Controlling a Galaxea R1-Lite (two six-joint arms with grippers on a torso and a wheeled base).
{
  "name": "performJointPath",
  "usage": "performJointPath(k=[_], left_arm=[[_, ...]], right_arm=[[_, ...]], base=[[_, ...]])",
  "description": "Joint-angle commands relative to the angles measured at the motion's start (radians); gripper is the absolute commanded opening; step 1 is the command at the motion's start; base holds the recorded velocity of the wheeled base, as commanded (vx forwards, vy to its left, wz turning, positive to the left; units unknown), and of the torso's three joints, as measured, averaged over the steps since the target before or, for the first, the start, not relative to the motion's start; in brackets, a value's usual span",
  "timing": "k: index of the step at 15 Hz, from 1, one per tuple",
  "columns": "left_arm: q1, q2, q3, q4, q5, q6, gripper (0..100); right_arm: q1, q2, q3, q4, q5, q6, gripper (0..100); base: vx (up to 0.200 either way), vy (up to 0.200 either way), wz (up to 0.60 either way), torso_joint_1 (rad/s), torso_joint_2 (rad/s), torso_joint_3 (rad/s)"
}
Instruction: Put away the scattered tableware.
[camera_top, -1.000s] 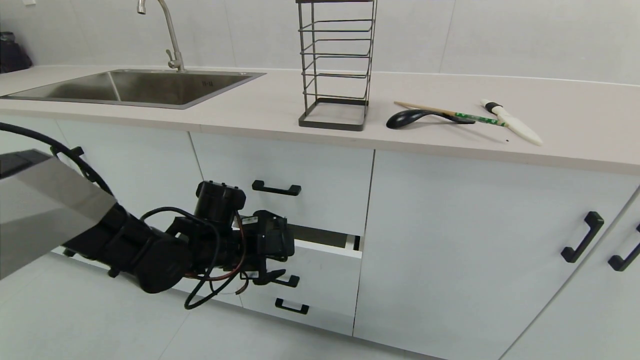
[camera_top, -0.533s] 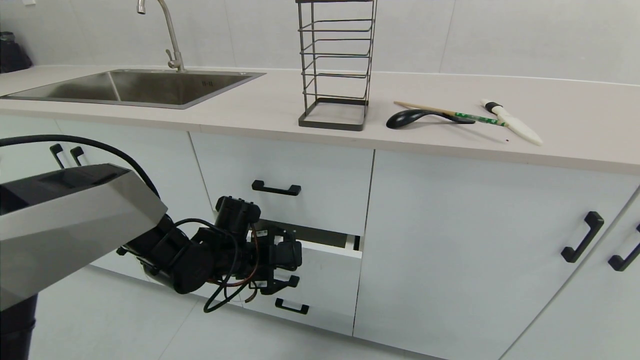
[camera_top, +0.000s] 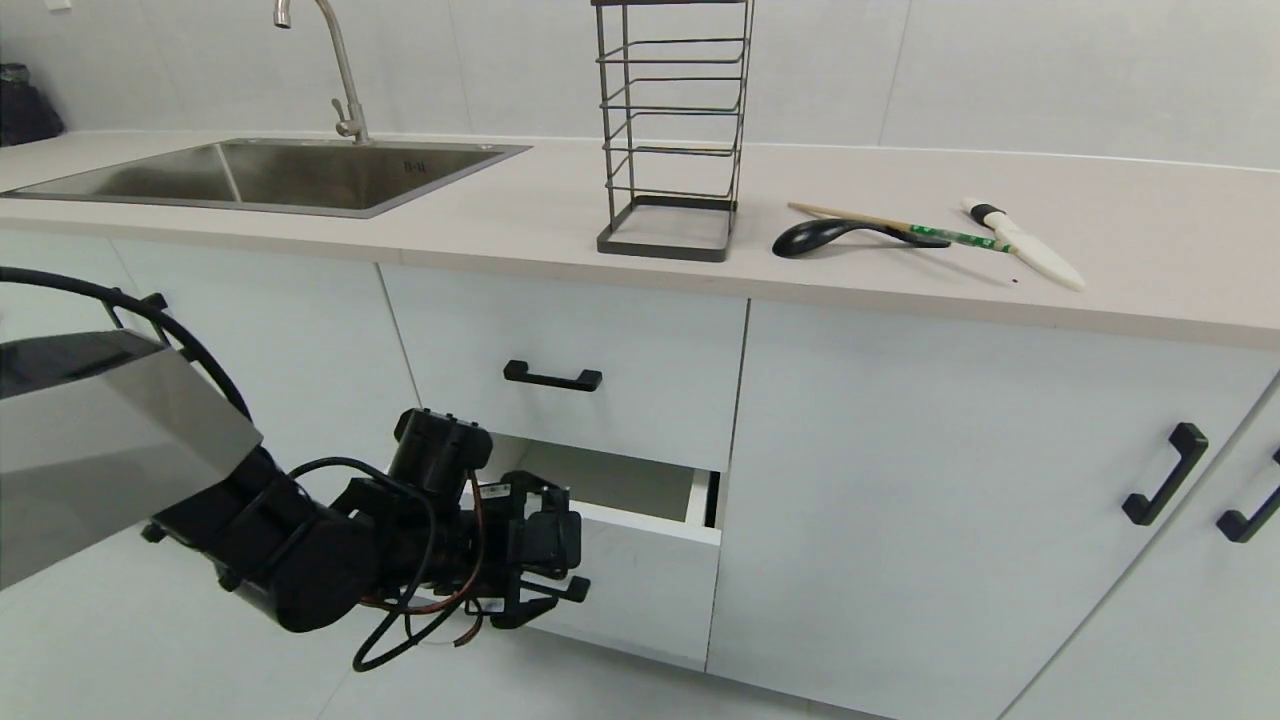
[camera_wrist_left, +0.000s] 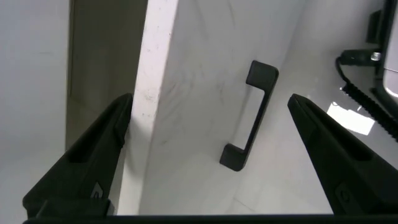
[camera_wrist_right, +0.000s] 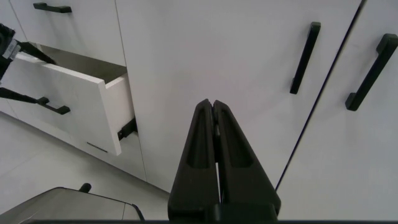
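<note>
Three tableware pieces lie near the bench's (camera_top: 500, 220) front edge in our head view: black spoon (camera_top: 815, 237), chopsticks (camera_top: 880, 222) and white utensil (camera_top: 1025, 246). Below, the drawer (camera_top: 640, 560) stands partly open. Our left wrist shows the left gripper (camera_wrist_left: 211, 149) spread wide, with the drawer handle (camera_wrist_left: 252, 118) between and room either side. Our right wrist shows the right gripper (camera_wrist_right: 216, 124) pressed together.

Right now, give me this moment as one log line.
left gripper: open, straddling drawer handle | drawer: partly open | right gripper: shut | spoon, chopsticks, white knife: on counter
</note>
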Motion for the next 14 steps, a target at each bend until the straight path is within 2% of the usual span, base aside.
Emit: performJointPath(k=[1,2,4,5,8,14], left_arm=[[-0.018,-0.103,0.082,0.004,0.001,-0.001,100],[-0.021,-0.113,0.090,0.006,0.001,-0.001,100],[-0.034,-0.202,0.188,0.012,0.001,-0.006,100],[-0.031,-0.213,0.192,0.004,0.001,-0.004,100],[-0.028,-0.164,0.136,-0.030,-0.001,-0.004,100],[-0.036,0.008,0.134,-0.166,0.001,-0.003,100]], right_arm=[[0.000,0.001,0.000,0.000,0.000,0.000,0],[0.000,0.001,0.000,0.000,0.000,0.000,0],[0.000,0.001,0.000,0.000,0.000,0.000,0],[0.000,0.001,0.000,0.000,0.000,0.000,0],[0.000,0.001,0.000,0.000,0.000,0.000,0],[0.000,0.001,0.000,0.000,0.000,0.000,0]], base=[[0.000,0.000,0.00,0.000,0.00,0.000],[0.000,0.000,0.00,0.000,0.00,0.000],[0.000,0.000,0.00,0.000,0.00,0.000],[0.000,0.000,0.00,0.000,0.00,0.000],[0.000,0.000,0.00,0.000,0.00,0.000],[0.000,0.000,0.00,0.000,0.00,0.000]])
